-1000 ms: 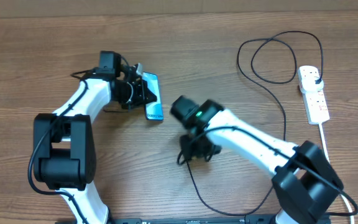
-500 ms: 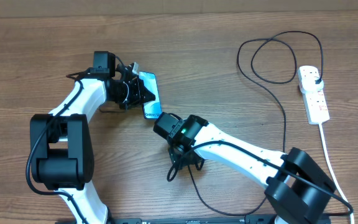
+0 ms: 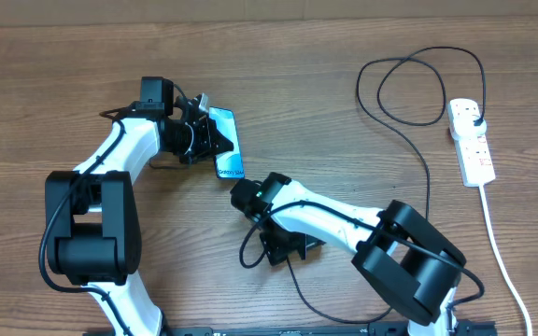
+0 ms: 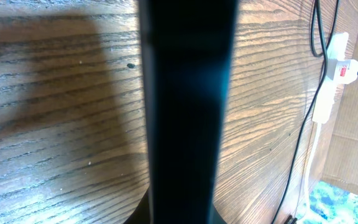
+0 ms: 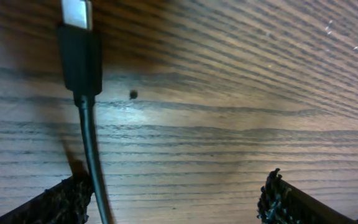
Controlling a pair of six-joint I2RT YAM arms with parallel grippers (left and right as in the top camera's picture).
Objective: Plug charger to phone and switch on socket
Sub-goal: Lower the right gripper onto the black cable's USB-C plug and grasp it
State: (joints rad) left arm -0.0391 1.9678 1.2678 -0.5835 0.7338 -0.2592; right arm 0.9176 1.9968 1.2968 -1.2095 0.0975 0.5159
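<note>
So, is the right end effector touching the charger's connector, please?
Apart. The right wrist view shows the connector lying on the table ahead of the open right end effector, clear of both pads.

Table: brown, with a darker straight wood-grain pattern. Phone: light blue screen with dark lettering, dark rim (the left wrist view shows only a black edge with a faint blue sheen). Charger: black cable, black connector housing, pale metallic tip. Socket: white body, red switch markings. Cord: white. Left arm and right arm: white shells, black joints
</note>
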